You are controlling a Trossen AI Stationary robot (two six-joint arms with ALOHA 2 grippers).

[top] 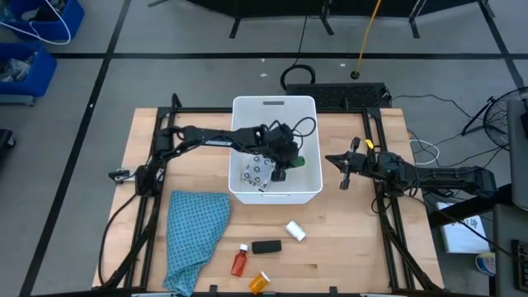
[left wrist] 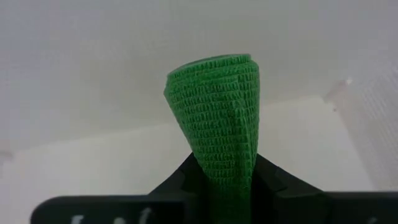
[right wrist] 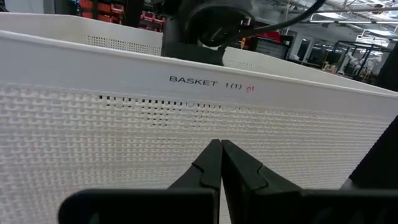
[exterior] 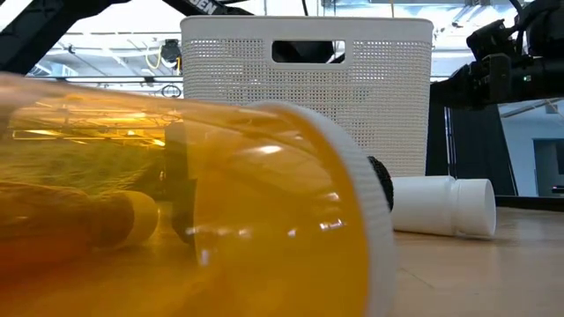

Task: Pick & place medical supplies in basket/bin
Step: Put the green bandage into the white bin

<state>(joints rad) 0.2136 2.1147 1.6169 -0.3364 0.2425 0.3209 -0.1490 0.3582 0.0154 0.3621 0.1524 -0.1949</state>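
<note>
We log the left end effector (top: 285, 158) inside the tall white perforated plastic basket (top: 307, 106) at the worktop's middle, pinching a green woven wrap roll (left wrist: 217, 118) to the right of a flat white dark-dotted packet (top: 257, 172). The right end effector (right wrist: 221, 163), fingers pressed together, waits just beside the basket's right wall.

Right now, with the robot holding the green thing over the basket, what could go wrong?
1. The left gripper holds the green roll inside the basket, to the right of the dotted packet; dropped, it may land on that.
2. The right gripper sits shut, close to the basket wall, and could bump it.
3. The orange bottle lies near the table edge and might roll off.
</note>
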